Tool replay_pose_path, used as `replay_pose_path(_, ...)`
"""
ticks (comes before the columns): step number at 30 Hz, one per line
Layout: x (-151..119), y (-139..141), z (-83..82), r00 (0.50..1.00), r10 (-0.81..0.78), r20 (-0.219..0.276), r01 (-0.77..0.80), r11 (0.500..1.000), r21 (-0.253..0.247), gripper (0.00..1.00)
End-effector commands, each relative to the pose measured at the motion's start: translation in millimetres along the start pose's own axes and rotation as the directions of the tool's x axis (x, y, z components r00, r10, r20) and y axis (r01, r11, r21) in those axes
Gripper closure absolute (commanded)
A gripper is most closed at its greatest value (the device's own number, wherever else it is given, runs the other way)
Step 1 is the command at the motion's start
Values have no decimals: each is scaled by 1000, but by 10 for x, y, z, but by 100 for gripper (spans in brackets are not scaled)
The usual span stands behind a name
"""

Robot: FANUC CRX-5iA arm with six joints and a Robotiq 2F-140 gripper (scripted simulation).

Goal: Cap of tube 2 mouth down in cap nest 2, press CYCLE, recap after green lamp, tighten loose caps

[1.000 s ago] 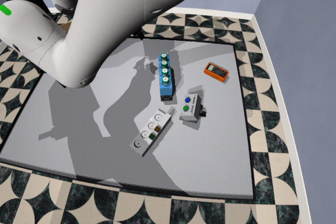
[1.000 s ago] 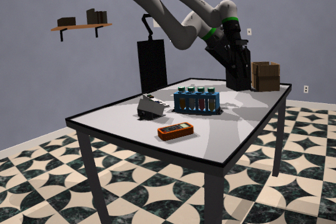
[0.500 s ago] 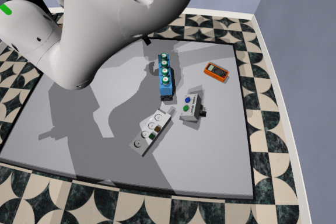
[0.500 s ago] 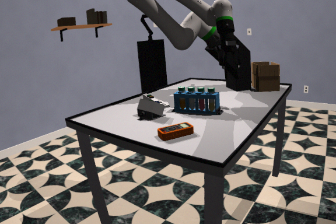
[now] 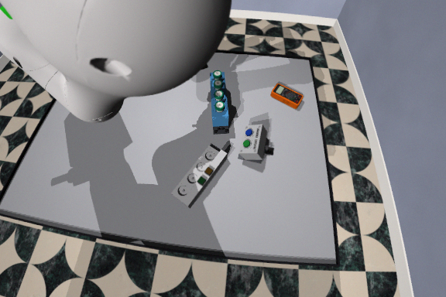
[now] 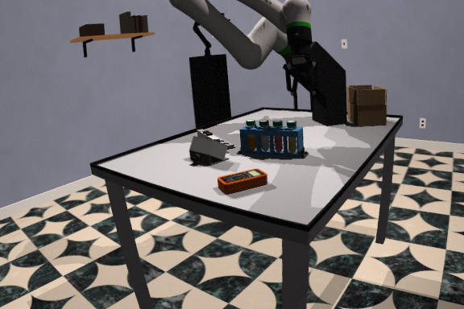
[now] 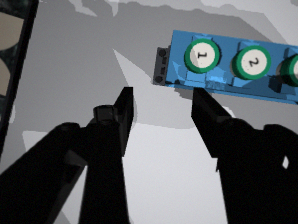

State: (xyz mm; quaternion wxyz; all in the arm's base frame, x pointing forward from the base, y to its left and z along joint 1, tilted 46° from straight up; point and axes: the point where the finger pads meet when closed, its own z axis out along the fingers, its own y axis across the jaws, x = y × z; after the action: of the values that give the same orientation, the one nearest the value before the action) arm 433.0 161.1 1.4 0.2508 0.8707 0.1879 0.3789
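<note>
The blue decapping station (image 5: 219, 102) stands mid-table with green caps on all its tubes. In the wrist view it (image 7: 235, 67) lies at the upper right, showing the cap of tube 1 (image 7: 202, 56) and the cap of tube 2 (image 7: 253, 62), both seated. The cap of tube 2 also shows in the top view (image 5: 218, 95). My gripper (image 7: 162, 102) is open and empty, high above the table, short of the rack's tube 1 end. It also shows in the exterior view (image 6: 293, 90). The cap tray (image 5: 201, 173) has empty nests and both lamps dark.
The key housing (image 5: 252, 142) holds the blue CYCLE key (image 5: 248, 131) and the green READY key (image 5: 246, 143), both unlit. An orange multimeter (image 5: 286, 95) lies at the far right. A cardboard box (image 6: 366, 105) stands at a table corner. The arm hides the upper left of the top view.
</note>
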Motion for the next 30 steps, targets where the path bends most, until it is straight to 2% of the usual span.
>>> replay_pose_path(1, 79, 184, 8, 992, 126, 11, -126, 992, -21, 59)
replay_pose_path(4, 97, 231, 11, 992, 128, 11, -128, 992, -21, 59)
replay_pose_path(11, 178, 564, 21, 947, 321, 24, -319, 946, -57, 59)
replay_pose_path(17, 216, 862, 21, 865, 500, 28, -496, 863, -94, 59)
replay_pose_path(21, 221, 942, 19, 848, 529, 28, -524, 846, -101, 59)
replay_pose_path(26, 226, 1192, 10, 751, 660, 25, -652, 746, -131, 59)
replay_pose_path(27, 226, 1210, 9, 751, 660, 25, -652, 746, -131, 59)
replay_pose_path(30, 213, 1359, -2, 682, 731, 20, -721, 677, -149, 59)
